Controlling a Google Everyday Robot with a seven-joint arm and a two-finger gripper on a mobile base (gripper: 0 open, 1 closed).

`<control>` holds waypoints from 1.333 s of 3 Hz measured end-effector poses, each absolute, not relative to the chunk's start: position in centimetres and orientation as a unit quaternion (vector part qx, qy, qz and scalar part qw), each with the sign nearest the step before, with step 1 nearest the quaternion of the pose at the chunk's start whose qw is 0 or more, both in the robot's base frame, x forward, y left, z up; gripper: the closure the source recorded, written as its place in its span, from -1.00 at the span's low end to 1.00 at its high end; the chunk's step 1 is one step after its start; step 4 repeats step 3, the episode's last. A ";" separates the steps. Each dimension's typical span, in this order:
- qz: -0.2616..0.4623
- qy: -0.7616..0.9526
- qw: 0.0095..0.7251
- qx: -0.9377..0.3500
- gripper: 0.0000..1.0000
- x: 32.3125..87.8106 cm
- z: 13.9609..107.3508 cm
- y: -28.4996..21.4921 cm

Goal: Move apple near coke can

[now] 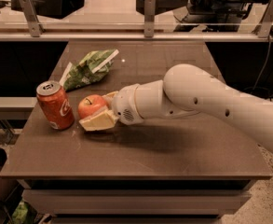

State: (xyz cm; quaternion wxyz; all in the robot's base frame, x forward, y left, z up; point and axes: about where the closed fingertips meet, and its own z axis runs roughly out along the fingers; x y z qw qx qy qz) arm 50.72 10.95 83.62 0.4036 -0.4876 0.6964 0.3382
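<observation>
The red-orange apple (pixel 89 105) rests on the brown table (pixel 173 157), just right of the red coke can (pixel 55 105), with a small gap between them. The can stands upright near the table's left edge. My gripper (pixel 101 109) reaches in from the right on the white arm (pixel 206 97) and is opening around the apple. One pale finger (pixel 98 121) lies in front of the apple and the other (pixel 111 96) behind it. The apple's right side is hidden by the gripper.
A green-and-white snack bag (pixel 87 69) lies behind the can and the apple at the table's back left. A rail with metal posts (pixel 149 10) runs behind the table. The table's left edge is close to the can.
</observation>
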 end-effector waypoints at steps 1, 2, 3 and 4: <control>0.338 0.695 0.403 -0.489 -0.76 50.6 83.7 11.1; 0.338 0.695 0.403 -0.491 -1.00 50.5 83.7 11.3; 0.338 0.695 0.403 -0.491 -1.00 50.5 83.7 11.3; 0.338 0.695 0.403 -0.491 -1.00 50.5 83.7 11.3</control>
